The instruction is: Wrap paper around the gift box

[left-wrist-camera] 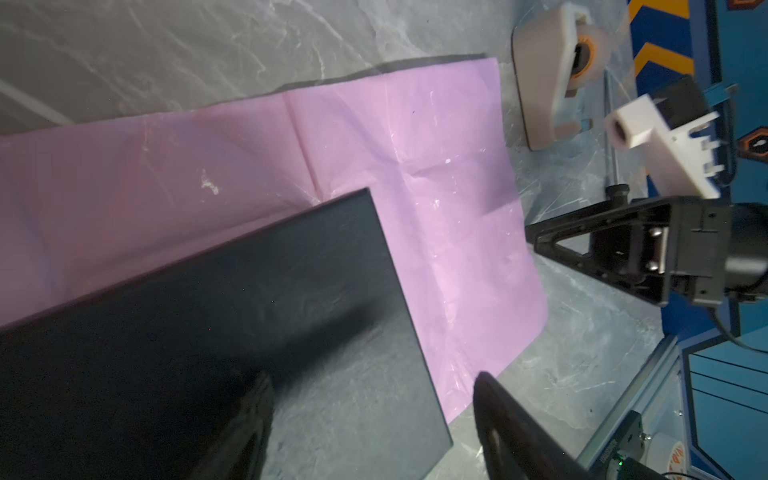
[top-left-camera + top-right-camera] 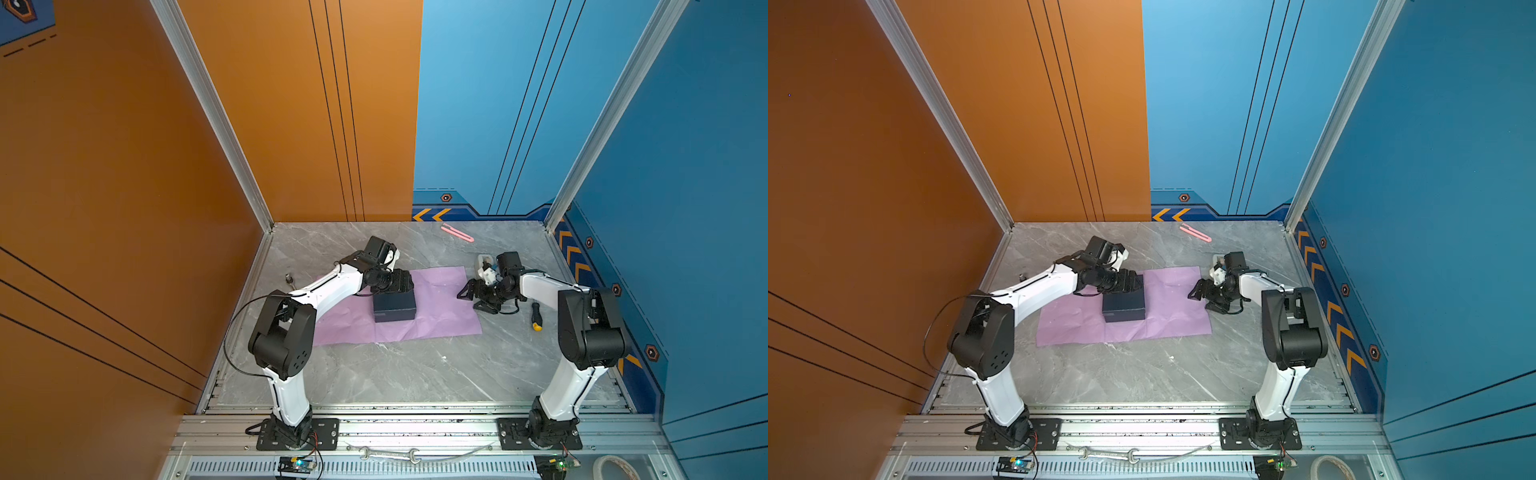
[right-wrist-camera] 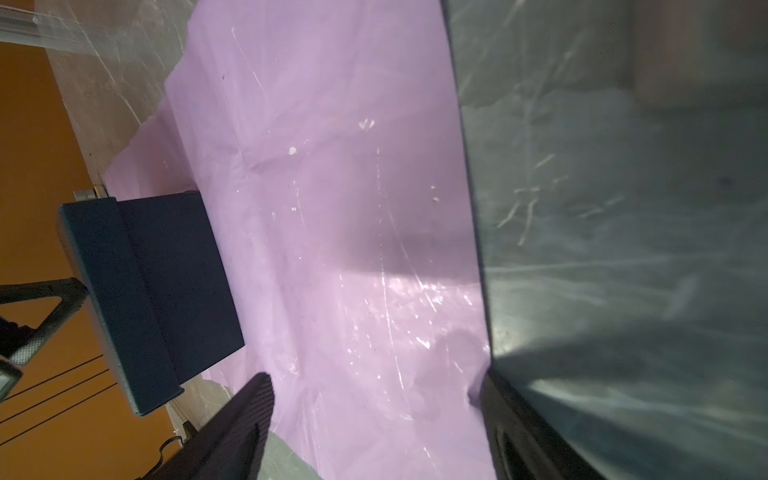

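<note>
In both top views one gift box [image 2: 395, 306] lies flat on one sheet of paper [image 2: 440, 309], a little left of the sheet's middle. The paper is spread lilac side up on the grey worktop [image 2: 374, 374]. The left tool [image 2: 405, 282] hangs over the box's far edge, and the right tool [image 2: 463, 293] sits at the sheet's right-hand edge. Off the paper lie one pink cutter [image 2: 457, 232] and one tape dispenser [image 2: 484, 262]. In a top view one screwdriver [image 2: 536, 316] shows too.

The left wrist view shows the left tool [image 1: 372, 380] spread wide, one finger above the dark lid and the other past the box's edge, pinching nothing. The box looks stiff, matte and probably light. Its opposite side walls would give the surest hold.

In the right wrist view the right tool [image 3: 374, 384] is also spread, straddling the paper's edge, with nothing visibly clamped. The sheet is thin and creased, likely limp and easy to tear. A gentle pinch at an edge or corner suits it, lifted slowly so that the box does not slide.
</note>
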You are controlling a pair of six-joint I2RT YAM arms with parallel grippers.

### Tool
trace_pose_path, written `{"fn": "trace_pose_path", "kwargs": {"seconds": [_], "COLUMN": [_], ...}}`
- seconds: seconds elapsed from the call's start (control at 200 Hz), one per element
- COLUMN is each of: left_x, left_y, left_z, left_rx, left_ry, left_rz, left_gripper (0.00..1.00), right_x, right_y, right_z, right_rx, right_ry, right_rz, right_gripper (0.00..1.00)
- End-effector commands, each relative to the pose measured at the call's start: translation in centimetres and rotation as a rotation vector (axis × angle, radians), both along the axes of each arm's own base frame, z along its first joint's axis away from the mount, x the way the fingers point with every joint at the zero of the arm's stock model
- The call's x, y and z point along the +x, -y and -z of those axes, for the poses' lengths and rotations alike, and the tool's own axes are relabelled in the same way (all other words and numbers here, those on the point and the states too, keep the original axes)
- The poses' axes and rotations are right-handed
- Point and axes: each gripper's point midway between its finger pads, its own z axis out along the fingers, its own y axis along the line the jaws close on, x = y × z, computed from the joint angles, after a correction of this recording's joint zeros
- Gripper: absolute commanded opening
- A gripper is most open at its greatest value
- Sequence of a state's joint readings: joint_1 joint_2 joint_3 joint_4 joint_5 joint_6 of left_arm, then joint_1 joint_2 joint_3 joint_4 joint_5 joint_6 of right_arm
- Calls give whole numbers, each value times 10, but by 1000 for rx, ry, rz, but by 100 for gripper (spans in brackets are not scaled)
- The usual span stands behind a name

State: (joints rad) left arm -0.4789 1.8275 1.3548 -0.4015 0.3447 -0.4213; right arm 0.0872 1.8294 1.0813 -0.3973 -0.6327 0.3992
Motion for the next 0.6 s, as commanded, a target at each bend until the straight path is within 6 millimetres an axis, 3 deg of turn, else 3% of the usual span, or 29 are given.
{"fn": "trace_pose_path", "kwargs": {"seconds": [0.0, 0.175, 0.481, 0.596], "left_x": [-10, -19, -20, -20], "left_y": [-4, -7, -12, -11], "left_z": [27, 42, 41, 40], "left_rx": [50, 68, 75, 74], "left_ry": [-60, -96, -91, -89], "left_rz": [23, 28, 20, 21], "left_gripper": [77, 77, 76, 76], "right_x": [-12, -8, 16, 29], "right_y": [-4, -12, -26, -24], "right_z": [19, 15, -5, -2], "right_rx": [3, 45, 184, 195], "right_ry": [-68, -61, 31, 46], "right_rz": [-18, -33, -19, 7], "right_gripper": [81, 81, 82, 82]}}
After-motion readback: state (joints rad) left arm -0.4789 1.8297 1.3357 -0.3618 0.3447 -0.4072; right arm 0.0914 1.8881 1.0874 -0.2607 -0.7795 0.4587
